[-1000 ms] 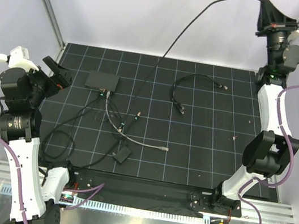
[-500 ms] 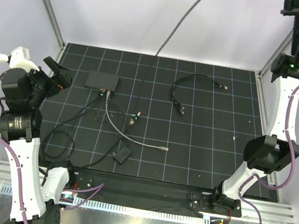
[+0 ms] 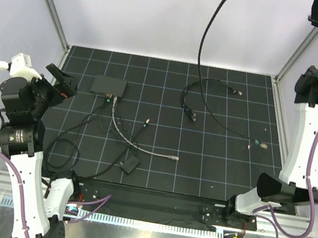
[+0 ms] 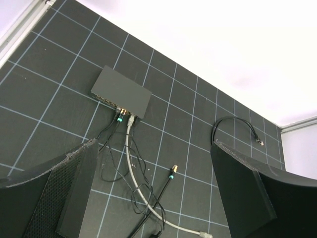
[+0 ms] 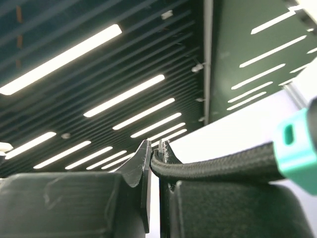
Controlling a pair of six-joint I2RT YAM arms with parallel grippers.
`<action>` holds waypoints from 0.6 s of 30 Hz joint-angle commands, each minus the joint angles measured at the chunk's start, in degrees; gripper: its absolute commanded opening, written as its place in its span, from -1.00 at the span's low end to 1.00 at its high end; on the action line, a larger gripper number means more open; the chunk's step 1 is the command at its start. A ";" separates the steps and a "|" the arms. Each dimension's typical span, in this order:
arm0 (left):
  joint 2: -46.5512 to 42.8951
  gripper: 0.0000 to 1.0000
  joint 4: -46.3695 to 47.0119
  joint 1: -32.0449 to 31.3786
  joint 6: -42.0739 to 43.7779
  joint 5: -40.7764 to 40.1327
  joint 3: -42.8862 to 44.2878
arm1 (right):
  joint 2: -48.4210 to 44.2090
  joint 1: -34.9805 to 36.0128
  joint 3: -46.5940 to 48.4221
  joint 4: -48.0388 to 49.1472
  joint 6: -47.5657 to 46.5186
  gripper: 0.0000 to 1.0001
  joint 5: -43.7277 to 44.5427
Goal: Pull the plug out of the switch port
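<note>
The switch [image 3: 108, 86] is a flat dark-grey box at the far left of the bench [image 3: 212, 164]. Its long axis runs left-right, and its port edge faces the arm bases, with a grey lead [image 3: 153, 152] and dark leads plugged in. My left gripper [image 4: 153, 145] hovers near it, spread wide. My right gripper [image 5: 156, 148] pinches a black cable [image 5: 213, 166] just beside its teal plug [image 5: 296, 146]. Since half a second ago the right arm has climbed higher. The cable's trailing end [image 3: 262, 145] has swept to the bench's right side, and the switch hasn't moved.
</note>
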 commanded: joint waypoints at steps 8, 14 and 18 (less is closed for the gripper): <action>-0.97 0.99 0.28 0.06 1.23 0.98 1.60 | 0.58 -2.79 -6.13 -9.15 -12.24 -0.98 -9.72; -0.79 0.99 0.72 0.06 0.97 1.68 1.15 | 9.11 -5.44 -6.21 -2.99 -11.72 -0.98 -16.14; -0.53 0.99 0.98 0.06 0.70 1.95 0.80 | 16.14 -5.79 -5.52 -0.18 -12.16 -0.98 -17.38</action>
